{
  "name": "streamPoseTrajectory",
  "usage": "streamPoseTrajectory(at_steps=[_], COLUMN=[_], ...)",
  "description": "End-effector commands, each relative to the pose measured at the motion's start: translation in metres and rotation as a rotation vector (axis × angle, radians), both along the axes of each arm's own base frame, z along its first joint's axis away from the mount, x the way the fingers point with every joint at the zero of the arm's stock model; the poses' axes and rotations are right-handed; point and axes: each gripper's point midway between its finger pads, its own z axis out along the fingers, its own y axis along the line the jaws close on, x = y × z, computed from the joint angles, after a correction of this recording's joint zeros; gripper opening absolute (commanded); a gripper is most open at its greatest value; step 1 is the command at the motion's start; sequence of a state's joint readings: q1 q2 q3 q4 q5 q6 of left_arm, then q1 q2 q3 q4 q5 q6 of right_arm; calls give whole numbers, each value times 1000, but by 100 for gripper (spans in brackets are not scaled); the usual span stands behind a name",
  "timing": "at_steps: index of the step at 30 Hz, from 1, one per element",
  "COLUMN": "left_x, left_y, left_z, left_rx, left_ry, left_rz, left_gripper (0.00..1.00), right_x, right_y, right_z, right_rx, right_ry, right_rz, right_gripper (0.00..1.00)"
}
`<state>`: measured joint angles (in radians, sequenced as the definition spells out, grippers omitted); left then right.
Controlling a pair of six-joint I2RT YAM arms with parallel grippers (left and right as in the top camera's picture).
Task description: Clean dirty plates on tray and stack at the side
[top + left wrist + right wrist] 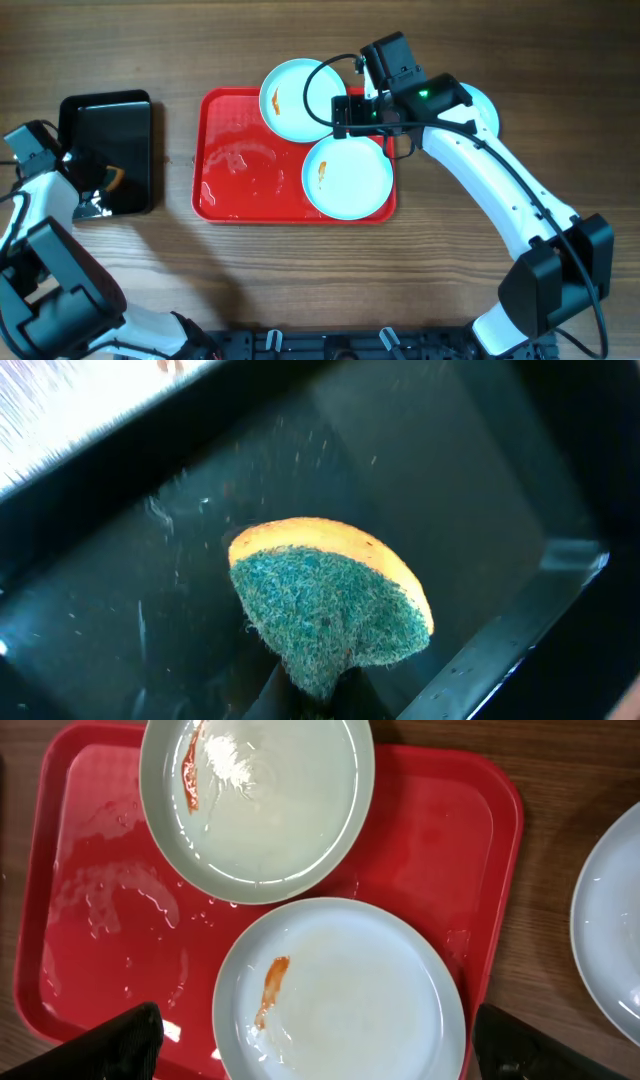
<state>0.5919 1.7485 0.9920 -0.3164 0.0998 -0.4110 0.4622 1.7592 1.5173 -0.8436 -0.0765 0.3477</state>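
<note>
Two pale blue-white plates with orange-red smears sit on the red tray (pixel 230 150): one at its back (pixel 295 98), one at its front right (pixel 350 178). A third plate (pixel 483 108) lies on the table right of the tray, mostly hidden by the right arm. My right gripper (pixel 368 108) is open above the tray's back right; in the right wrist view its fingers (pixel 320 1045) straddle the front plate (pixel 340 995), with the back plate (pixel 258 800) beyond. My left gripper (pixel 320 695) is shut on a green-and-yellow sponge (pixel 330 600) over the black tray (pixel 105 150).
The red tray's left half (pixel 110 910) is wet with water streaks. The glossy black tray (pixel 470 510) sits left of the red tray, with bare wooden table between them and in front.
</note>
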Motion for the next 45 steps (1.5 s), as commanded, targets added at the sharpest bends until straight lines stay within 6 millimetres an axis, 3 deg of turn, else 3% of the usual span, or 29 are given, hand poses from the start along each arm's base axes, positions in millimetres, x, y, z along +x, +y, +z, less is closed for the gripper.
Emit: streamPoseTrajectory(at_steps=[1, 6, 11, 14, 18, 25, 27, 32, 39, 42, 45], left_x=[-4, -6, 4, 4, 13, 35, 31, 19, 32, 29, 25], left_y=[-8, -16, -40, -42, -36, -20, -17, -13, -27, -32, -34], left_z=[-21, -44, -64, -66, -45, 32, 32, 11, 34, 32, 29], left_rx=[-65, -125, -268, -281, -245, -106, -87, -87, -141, -165, -176], left_ry=[38, 71, 31, 31, -18, -193, -175, -87, -192, -181, -160], left_rz=[3, -10, -70, -75, -84, -103, -86, -51, -108, -110, -105], left_gripper=[4, 4, 4, 4, 4, 4, 4, 4, 4, 4, 4], right_x=[3, -3, -9, -11, -12, -2, 0, 0, 4, 17, 19], right_y=[4, 12, 12, 11, 10, 15, 16, 17, 20, 22, 31], right_z=[11, 12, 9, 8, 7, 14, 15, 15, 14, 6, -16], right_rx=[37, 78, 81, 74, 68, 95, 105, 107, 107, 108, 144], right_ry=[-21, 8, 34, 44, 45, -1, -5, -6, -21, -41, 36], right_rz=[-21, 3, 11, 13, 22, 17, 4, 3, 29, 23, 72], right_gripper=[99, 99, 100, 100, 99, 99, 100, 100, 100, 100, 99])
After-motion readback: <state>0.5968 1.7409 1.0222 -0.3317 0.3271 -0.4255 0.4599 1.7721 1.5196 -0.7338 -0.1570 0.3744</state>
